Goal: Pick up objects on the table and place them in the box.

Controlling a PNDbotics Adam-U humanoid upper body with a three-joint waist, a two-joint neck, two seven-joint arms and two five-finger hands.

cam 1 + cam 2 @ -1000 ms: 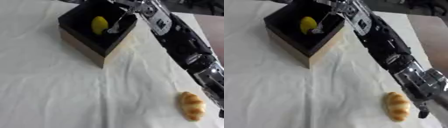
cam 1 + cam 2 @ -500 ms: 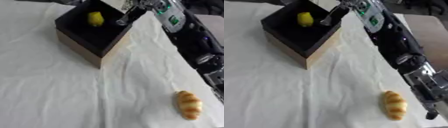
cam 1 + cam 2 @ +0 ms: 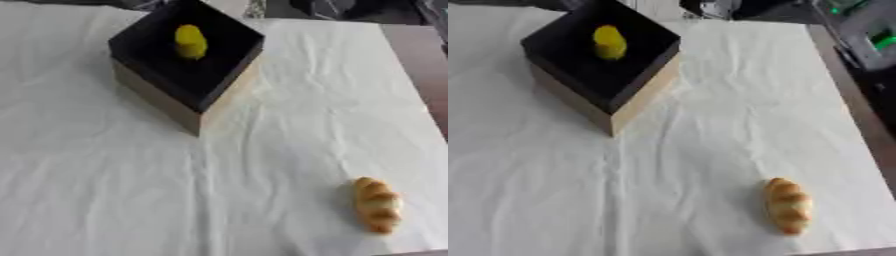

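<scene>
Left eye view: a black-lined box [image 3: 186, 70] with tan outer walls sits in the upper left of the frame on a surface [image 3: 289, 125] covered by a wrinkled white cloth. A yellow object [image 3: 190, 41] lies inside the box, toward its far side. A small bread roll [image 3: 376, 205] rests on the cloth at lower right, well apart from the box. No hand shows here.

Right eye view: part of a dark robot arm [image 3: 866, 35] appears at the upper right edge; its hand is out of frame, so its state cannot be told.
</scene>
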